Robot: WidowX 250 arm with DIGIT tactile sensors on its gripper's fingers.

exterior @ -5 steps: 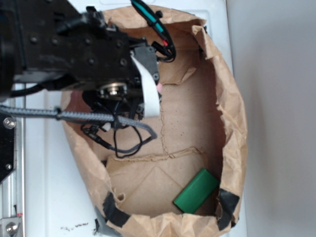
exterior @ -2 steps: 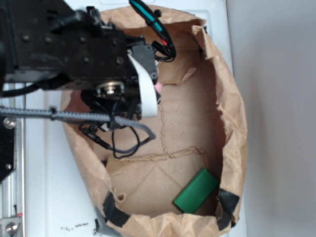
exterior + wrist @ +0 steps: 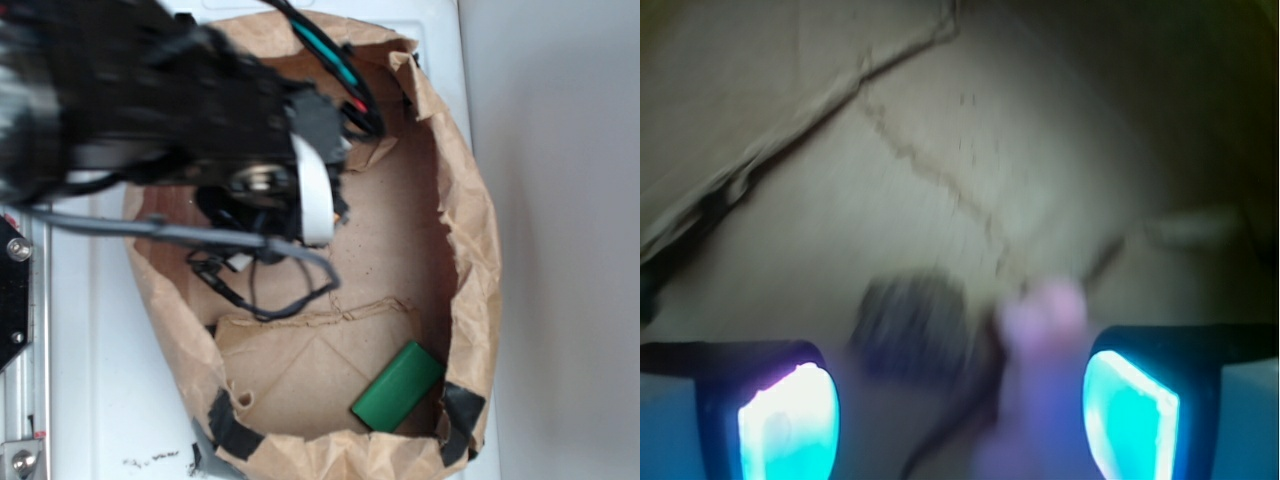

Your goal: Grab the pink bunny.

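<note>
Pink bunny shows blurred in your wrist view, low between the two fingers and nearer the right one; a dark lump lies just left of it; your tool stands wide, gripping nothing. On the exterior view the arm hides the bunny; brown paper bag lies open on the white bench; green block sits in its lower right corner.
</note>
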